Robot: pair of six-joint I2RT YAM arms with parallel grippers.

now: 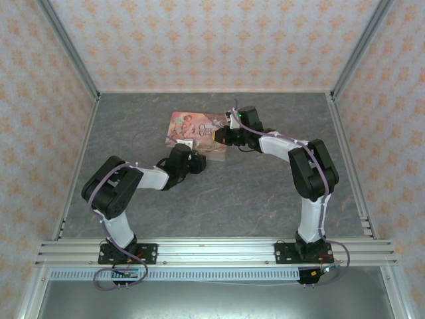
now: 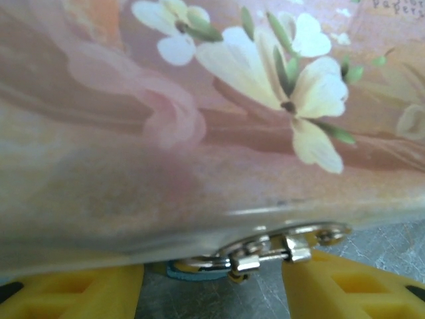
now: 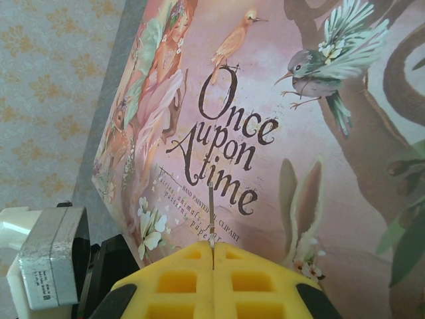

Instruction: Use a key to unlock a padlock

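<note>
Lying flat on the grey marbled worktop (image 1: 252, 193), towards its far middle, a pink illustrated tin (image 1: 189, 126) is seen from above, with both arms bent in towards it. The left pincer (image 1: 198, 161) is placed at the tin's near edge, and the right pincer (image 1: 224, 137) at its right-hand edge.

In the left wrist view the tin's flowered lid is met at very close range. A small silver hasp (image 2: 285, 246) is fixed at the lower rim of that lid. The padlock (image 2: 189, 270), a tiny blue-green thing, is glimpsed just under the rim, beside the hasp. Only a sliver of it is shown, so how it hangs cannot be told. The left pincer is released: its two yellow fingers (image 2: 73, 292) are held well apart, with the padlock in the gap between them, and no contact with it can be made out.

In the right wrist view the right pincer is clenched, its yellow fingers pressed together along a single seam. A thin metal blade, taken to be the key (image 3: 211, 212), is gripped in that seam and is seen edge-on, standing up in front of the tin's lid. The words "Once upon a time" are read on that lid among painted birds and a rabbit. A grey box (image 3: 50, 266) on a white mount is seen at the lower left, beside the tin's edge.
</note>
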